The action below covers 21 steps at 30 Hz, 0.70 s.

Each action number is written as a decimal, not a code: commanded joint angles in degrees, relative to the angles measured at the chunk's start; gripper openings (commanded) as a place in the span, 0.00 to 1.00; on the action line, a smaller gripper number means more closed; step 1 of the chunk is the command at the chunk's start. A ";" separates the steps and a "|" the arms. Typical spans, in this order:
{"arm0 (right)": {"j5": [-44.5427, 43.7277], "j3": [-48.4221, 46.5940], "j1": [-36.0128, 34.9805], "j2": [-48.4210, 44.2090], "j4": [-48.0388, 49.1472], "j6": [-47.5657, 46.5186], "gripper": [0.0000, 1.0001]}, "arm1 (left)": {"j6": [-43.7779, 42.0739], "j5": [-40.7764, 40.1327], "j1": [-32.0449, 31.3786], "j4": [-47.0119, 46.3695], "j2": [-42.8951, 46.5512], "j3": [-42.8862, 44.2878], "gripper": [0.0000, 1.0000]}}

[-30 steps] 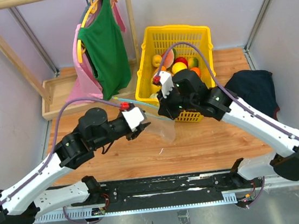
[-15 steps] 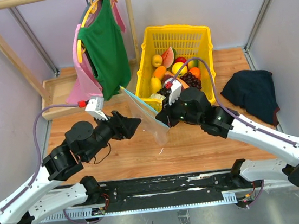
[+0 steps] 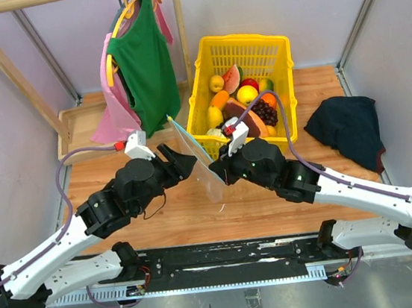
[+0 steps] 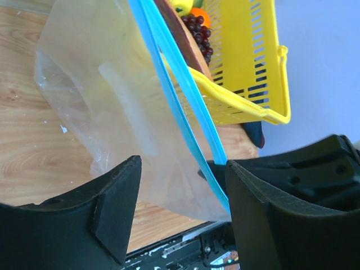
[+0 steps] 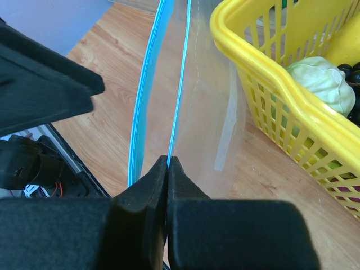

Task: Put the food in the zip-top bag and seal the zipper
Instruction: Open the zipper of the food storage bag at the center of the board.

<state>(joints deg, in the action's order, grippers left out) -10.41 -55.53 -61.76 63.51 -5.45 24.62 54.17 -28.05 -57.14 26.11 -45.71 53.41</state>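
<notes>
The clear zip-top bag [image 3: 201, 166] is held up on edge over the table between my two grippers. Its light-blue zipper [image 3: 183, 136] runs up toward the basket, and the two lips are apart [image 5: 139, 112]. My right gripper [image 3: 218, 170] is shut on one zipper lip [image 5: 169, 159]. My left gripper [image 3: 186, 161] is open, and the bag [image 4: 124, 95] and zipper [image 4: 185, 95] show between its fingers [image 4: 115, 205] without being gripped. The food [image 3: 248, 96], including grapes [image 3: 264, 109] and a reddish-brown wedge [image 3: 235, 110], lies in the yellow basket.
The yellow basket [image 3: 278, 55] stands just behind the bag, its rim close to my right gripper [image 5: 264, 84]. A wooden rack with a green top [image 3: 141, 57] and a pink one stands at the back left. A dark cloth [image 3: 345, 125] lies at the right.
The right gripper has moved only slightly and still holds the bag by the basket. The left gripper has turned and moved up to the bag's open mouth.
</notes>
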 commanded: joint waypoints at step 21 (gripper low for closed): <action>-14.26 -0.90 -9.40 3.01 2.22 -5.51 0.01 | -0.10 -7.37 -0.42 -0.55 -8.00 2.09 0.45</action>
<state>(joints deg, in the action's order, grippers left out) -20.82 -55.27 -69.14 65.56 -4.32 20.71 54.48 -32.62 -57.14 26.30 -53.32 54.37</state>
